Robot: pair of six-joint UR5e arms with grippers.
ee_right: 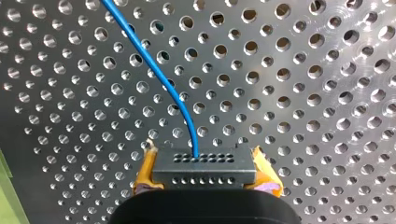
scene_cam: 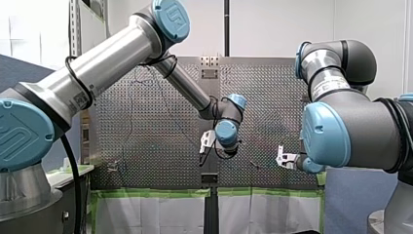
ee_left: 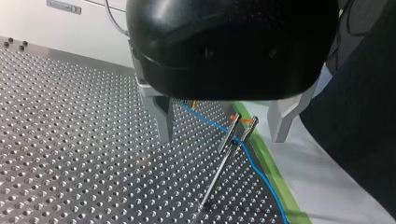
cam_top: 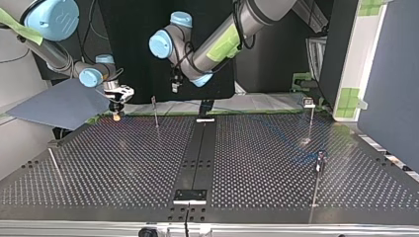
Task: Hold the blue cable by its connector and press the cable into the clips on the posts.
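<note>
Our right jaws clamp the grey rectangular connector (ee_right: 204,168), the thin blue cable (ee_right: 154,70) running ahead of them over the perforated metal tabletop (ee_right: 317,84). Our left jaws stand spread, empty. Only the left wrist view shows the cable at the slim metal clip post (ee_left: 225,161) ahead of them; we judge pressing-in underway, next needing a downward push there.
</note>
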